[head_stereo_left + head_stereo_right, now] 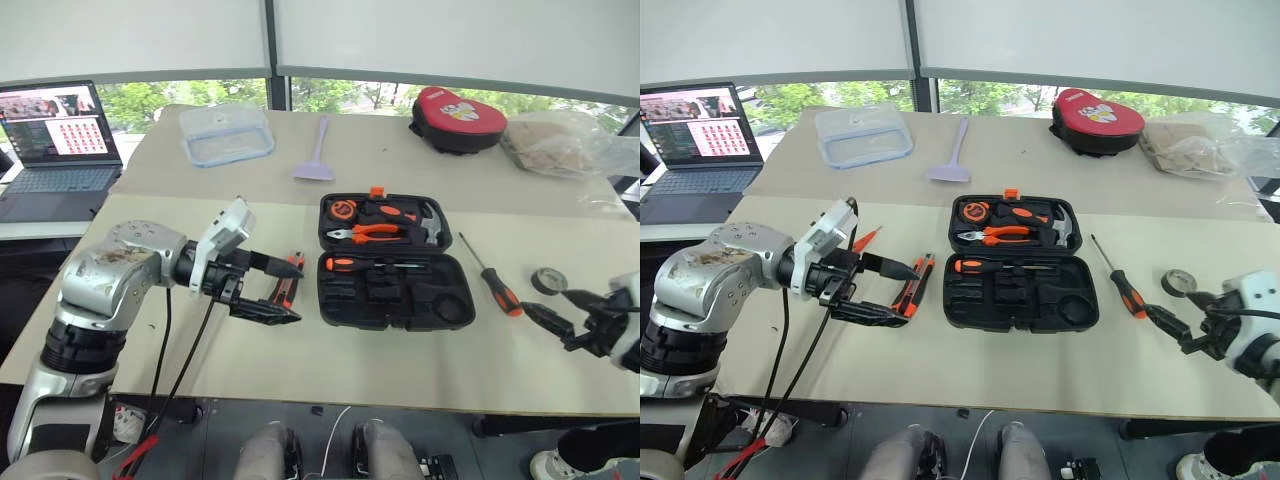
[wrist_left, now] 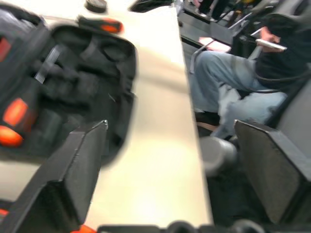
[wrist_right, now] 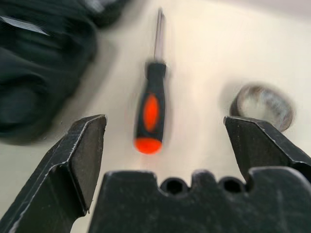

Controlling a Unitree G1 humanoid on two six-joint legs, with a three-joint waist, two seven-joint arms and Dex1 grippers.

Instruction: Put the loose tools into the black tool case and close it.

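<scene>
The black tool case (image 1: 395, 300) lies open mid-table, with pliers, a hammer and one black-and-orange screwdriver (image 1: 345, 264) in its slots. My left gripper (image 1: 285, 290) hovers open and empty just left of the case. The orange-and-black utility knife (image 1: 915, 283) lies on the table by its fingertips, and a slim orange screwdriver (image 1: 866, 239) lies behind it. Right of the case lie a black-and-orange screwdriver (image 1: 490, 278) and a small black tape roll (image 1: 548, 281). My right gripper (image 1: 558, 310) is open near the front right edge, pointing at that screwdriver (image 3: 151, 107) and the roll (image 3: 265, 104).
At the back stand a clear lidded box (image 1: 226, 134), a lilac scraper (image 1: 318, 155), a red-and-black pouch (image 1: 458, 118) and a crumpled plastic bag (image 1: 565, 142). A laptop (image 1: 60, 140) sits on a side table to the left. A seated person's legs (image 2: 243, 92) are beyond the table's edge.
</scene>
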